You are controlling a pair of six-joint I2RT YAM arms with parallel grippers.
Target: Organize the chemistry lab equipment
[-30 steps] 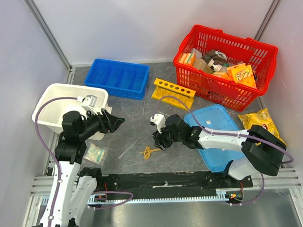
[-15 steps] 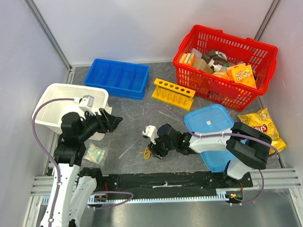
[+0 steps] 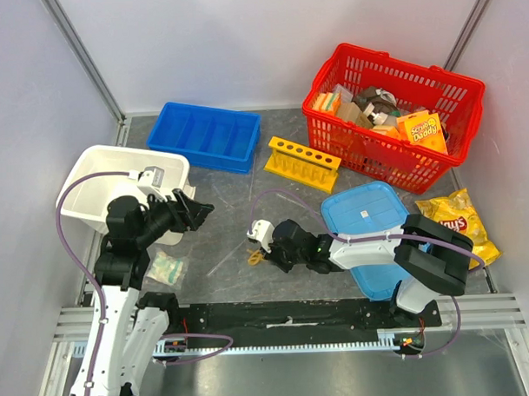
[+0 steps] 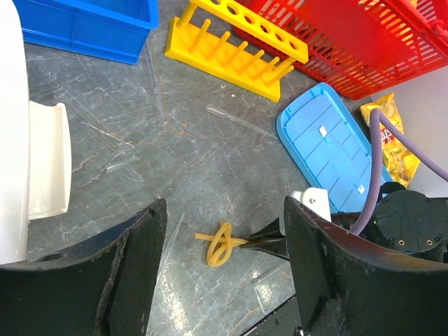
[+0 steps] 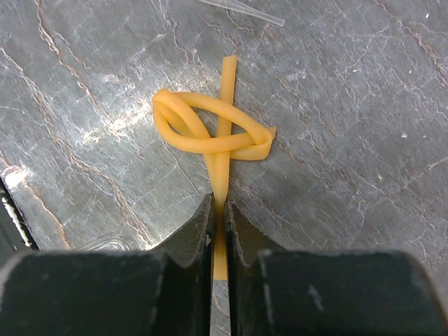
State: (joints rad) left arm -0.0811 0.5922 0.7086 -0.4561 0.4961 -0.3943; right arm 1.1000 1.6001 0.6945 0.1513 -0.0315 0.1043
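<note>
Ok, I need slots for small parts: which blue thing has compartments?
The blue tray at the back left, split by dividers. The other, on the right, is a flat blue lid.

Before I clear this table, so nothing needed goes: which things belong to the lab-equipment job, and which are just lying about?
Job: yellow plastic test-tube rack; thin clear tubes; small clear bag; tan rubber band, in right gripper.
Lying about: red plastic basket; yellow chip bag.

I see the yellow rack (image 3: 302, 163) standing upright near the bench's far edge. The knotted tan rubber band (image 5: 213, 133) lies flat toward the near edge, its tail pinched by the right gripper (image 5: 218, 206). A clear tube (image 4: 238, 120) lies flat between them, and the small bag (image 3: 167, 269) is by the near-left corner.
</note>
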